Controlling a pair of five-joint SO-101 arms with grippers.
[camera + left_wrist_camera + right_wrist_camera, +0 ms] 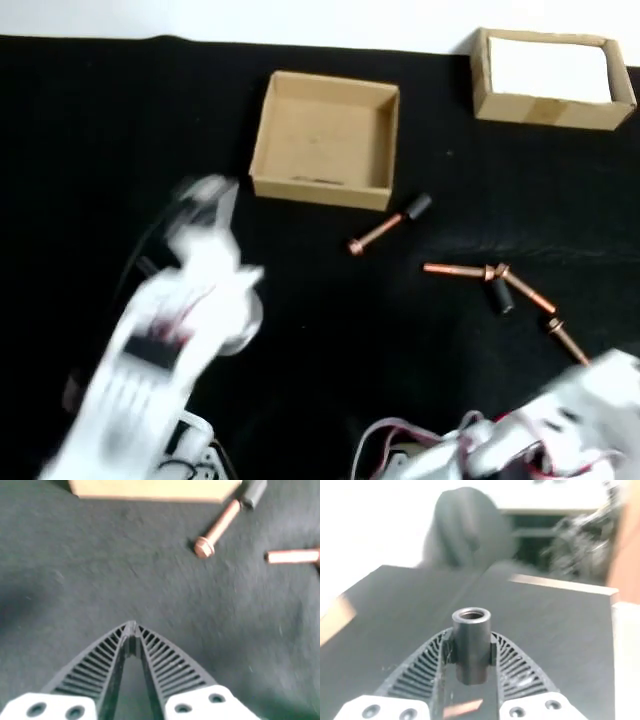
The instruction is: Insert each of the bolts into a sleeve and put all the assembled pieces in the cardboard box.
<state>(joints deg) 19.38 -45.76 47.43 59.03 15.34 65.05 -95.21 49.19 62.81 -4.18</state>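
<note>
My right gripper [470, 647] is shut on a black sleeve [471, 630], held with its open bore facing the camera; the right arm [570, 410] is raised at the near right. My left gripper [131, 629] is shut and empty over the black cloth, with its arm [175, 320] at the near left. Ahead of it a copper bolt [217, 527] lies with its tip at a black sleeve [254, 490], just in front of the cardboard box [325, 140]. A second bolt [455, 269], a third bolt [527, 289] beside a loose sleeve [501, 297], and another bolt [567, 340] lie to the right.
A second cardboard box [552, 78] with a white inside stands at the far right corner. Black cloth [120, 150] covers the table. Cables [400, 445] run along the near edge between the arms.
</note>
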